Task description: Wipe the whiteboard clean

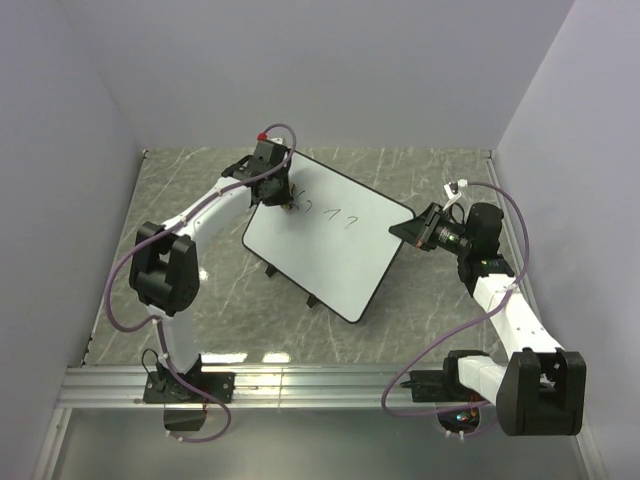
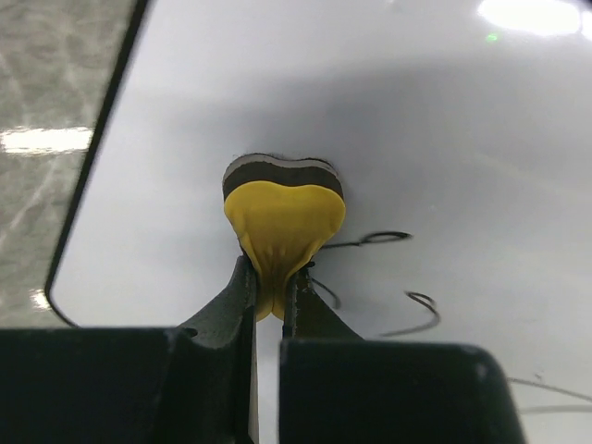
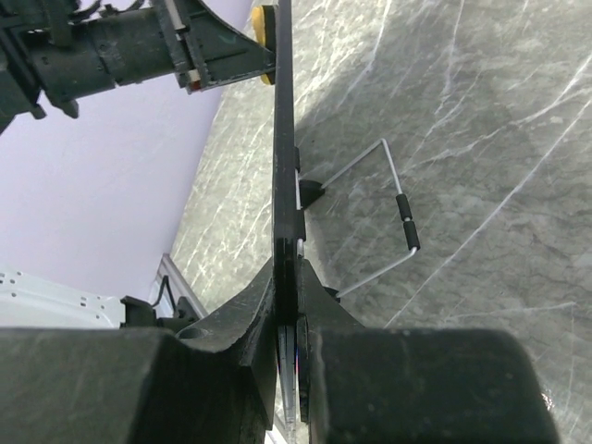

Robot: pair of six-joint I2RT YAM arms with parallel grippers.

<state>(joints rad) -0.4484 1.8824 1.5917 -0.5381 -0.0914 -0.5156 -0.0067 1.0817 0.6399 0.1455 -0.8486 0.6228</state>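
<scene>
Grey marbled bench carries the whiteboard at its middle, right pincer clamped on its right-hand edge, left pincer pinched shut on the yellow sponge beside the scribbles: keep pad flat, sweep across them.

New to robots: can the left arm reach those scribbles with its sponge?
Probably yes. The sponge in the left gripper sits on the whiteboard beside the scribbles, nothing between; the right gripper clamps an edge, clear of them.

Lit brightly and evenly from overhead. Shows lamp glare at upper right of left wrist view on the whiteboard, soft shadow band below it. Blurs dark fingers along bottom of wrist views.
</scene>
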